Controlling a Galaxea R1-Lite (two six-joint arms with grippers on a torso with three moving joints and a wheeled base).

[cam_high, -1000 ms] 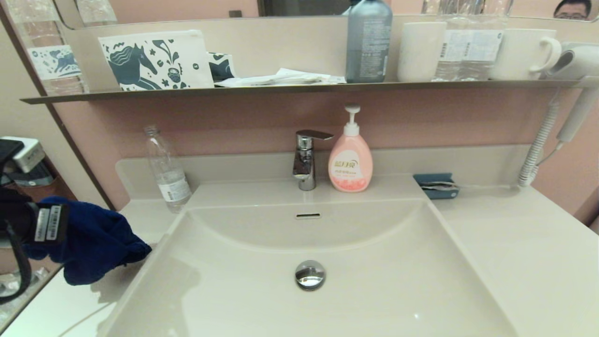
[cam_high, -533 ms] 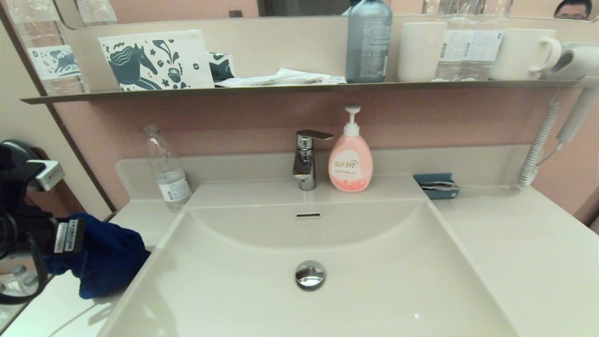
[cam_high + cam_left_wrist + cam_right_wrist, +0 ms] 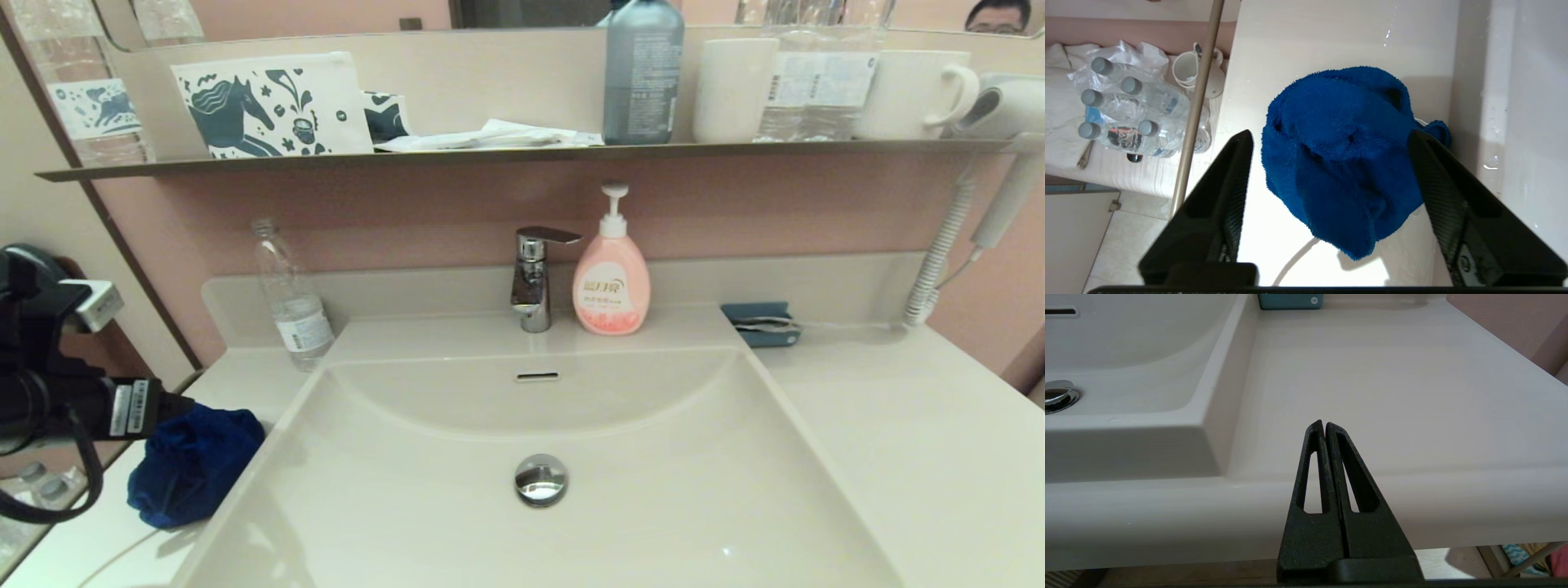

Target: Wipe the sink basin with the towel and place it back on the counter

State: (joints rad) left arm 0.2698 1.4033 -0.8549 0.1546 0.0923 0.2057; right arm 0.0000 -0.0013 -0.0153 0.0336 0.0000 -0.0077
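The royal-blue towel [image 3: 192, 465] lies bunched on the left strip of the cream-white counter [image 3: 237, 371], right beside the sink basin's [image 3: 653, 498] left rim. My left gripper [image 3: 175, 406] hovers just above it, open. In the left wrist view its two black fingers [image 3: 1237, 171] stand wide apart on either side of the towel [image 3: 1339, 163], not squeezing it. The basin holds only its chrome drain plug [image 3: 540, 478] and overflow slot [image 3: 537, 376]. My right gripper [image 3: 1325, 424] is shut on nothing, low in front of the counter's [image 3: 1392, 375] front right edge, out of the head view.
A clear plastic bottle [image 3: 291, 298] stands behind the towel. The chrome faucet [image 3: 535, 278] and pink soap bottle [image 3: 611, 278] are at the basin's back, a small blue box [image 3: 761, 324] to their right. A dark shelf [image 3: 522, 153] with cups and bottles runs overhead.
The left gripper lowered the towel onto the left counter and opened, letting it go. The towel now rests in a heap instead of hanging. The right arm has not moved.
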